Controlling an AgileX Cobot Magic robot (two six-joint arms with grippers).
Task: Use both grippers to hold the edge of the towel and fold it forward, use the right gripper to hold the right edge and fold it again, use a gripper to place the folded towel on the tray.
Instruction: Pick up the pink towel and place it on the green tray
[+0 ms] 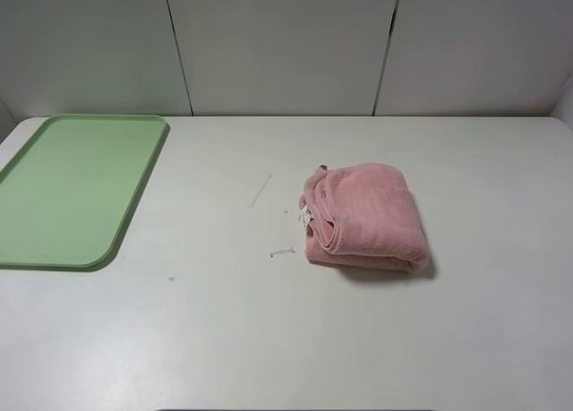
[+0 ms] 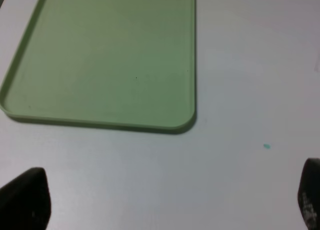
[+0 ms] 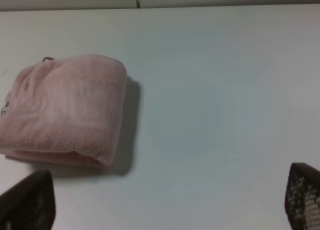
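Observation:
The pink towel (image 1: 365,216) lies folded into a thick bundle on the white table, right of centre, with a small white tag at its left side. The right wrist view shows the towel (image 3: 65,109) too. The pale green tray (image 1: 72,189) lies flat at the far left with nothing on it, and the left wrist view looks down on the tray (image 2: 105,59). Neither arm appears in the high view. My left gripper (image 2: 170,197) hangs open over bare table near the tray's corner. My right gripper (image 3: 170,202) is open as well, apart from the towel, holding nothing.
Two small white scraps (image 1: 260,192) (image 1: 282,252) lie on the table left of the towel. A tiny green speck (image 1: 171,278) sits near the tray's near corner. Grey wall panels (image 1: 286,44) stand behind the table's far edge.

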